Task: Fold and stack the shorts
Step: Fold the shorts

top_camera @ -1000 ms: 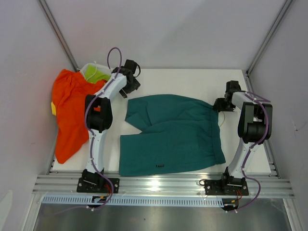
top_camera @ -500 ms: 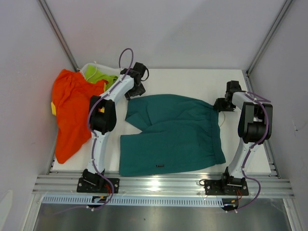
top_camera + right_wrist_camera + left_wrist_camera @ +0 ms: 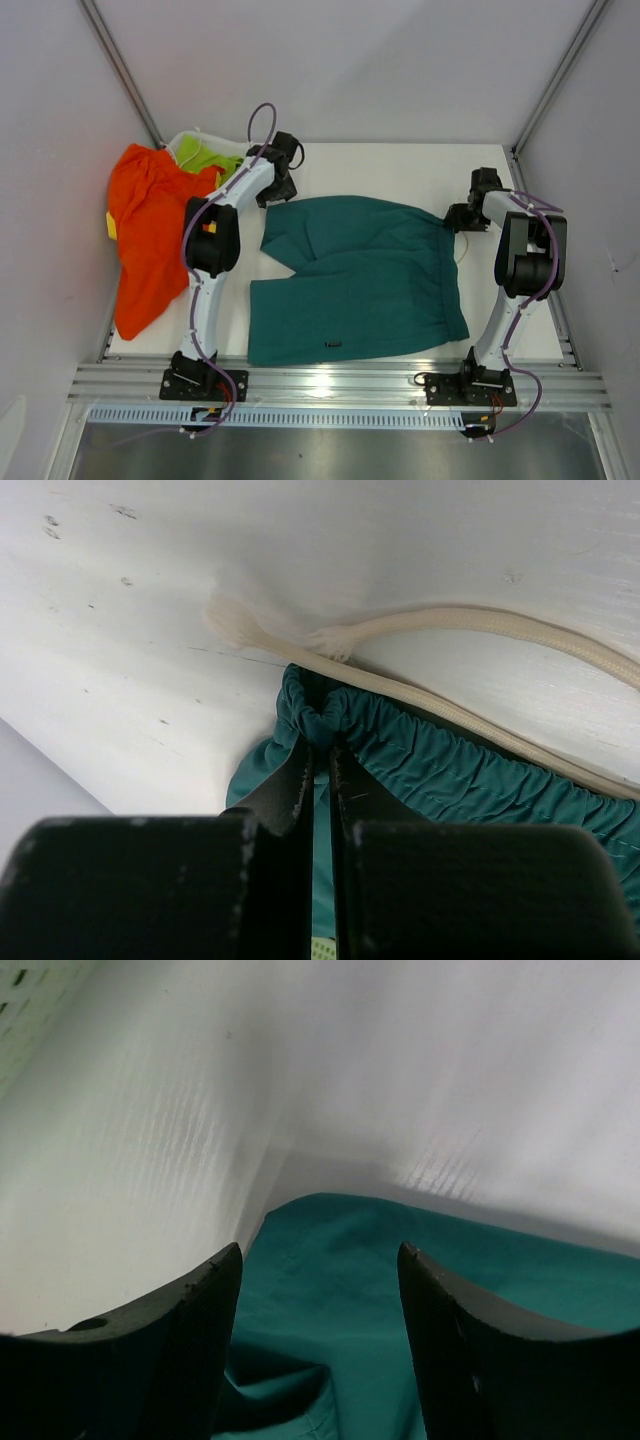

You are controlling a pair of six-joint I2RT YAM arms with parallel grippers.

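**Currently: teal shorts laid flat at centre, right gripper clamped on waistband, left gripper open above leg edge**

The teal shorts [image 3: 360, 280] lie spread on the white table [image 3: 400, 165], filling the middle of the overhead view. The legs point to the left of the frame and the waistband [image 3: 447, 262] runs down the right side. A small dark label shows near the lower edge.

The right gripper [image 3: 458, 218] sits at the upper right corner of the garment. In its wrist view the jaws of the right gripper [image 3: 320, 745] are closed almost together, with a gathered fold of the elastic waistband [image 3: 440, 770] pinched between them. The cream drawstring [image 3: 450, 620] trails loose on the table just beyond the fingertips, one frayed end at upper left of that frame.

The left gripper [image 3: 280, 175] is at the upper left corner of the teal shorts. In its wrist view the jaws of the left gripper [image 3: 318, 1255] stand well apart with nothing gripped. Teal cloth [image 3: 340, 1290] lies below and between them, its edge meeting bare table.

The orange shorts [image 3: 145, 235] are heaped at the left edge of the overhead frame, piled over the white basket. The lime-green pair [image 3: 205, 157] is bunched just behind them at upper left.
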